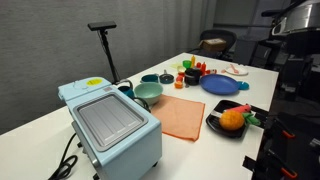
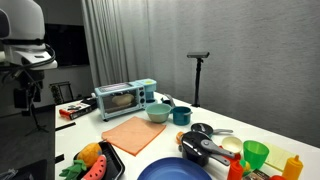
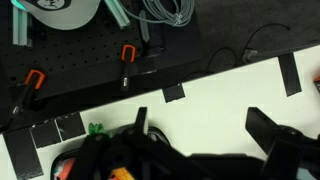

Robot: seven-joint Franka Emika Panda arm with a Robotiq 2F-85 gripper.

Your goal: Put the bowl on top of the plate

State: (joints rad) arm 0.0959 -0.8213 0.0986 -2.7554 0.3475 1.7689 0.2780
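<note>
The light teal-green bowl (image 1: 148, 93) sits upright on the white table beside the toaster oven; it also shows in an exterior view (image 2: 158, 112). The flat blue plate (image 1: 220, 85) lies farther along the table and is empty; it also shows at the near edge in an exterior view (image 2: 175, 170). My gripper (image 3: 205, 135) is open and empty, high above the table's edge. It is far from both the bowl and the plate, and neither shows in the wrist view. The arm (image 2: 25, 50) stands at the table's end.
A light blue toaster oven (image 1: 110, 125) stands by the bowl, with a dark teal cup (image 1: 166, 78) on its other side. An orange cloth (image 1: 180, 115) lies mid-table. A black plate with fruit (image 1: 232, 120) sits near the arm. Bottles and a green cup (image 2: 256, 153) crowd one end.
</note>
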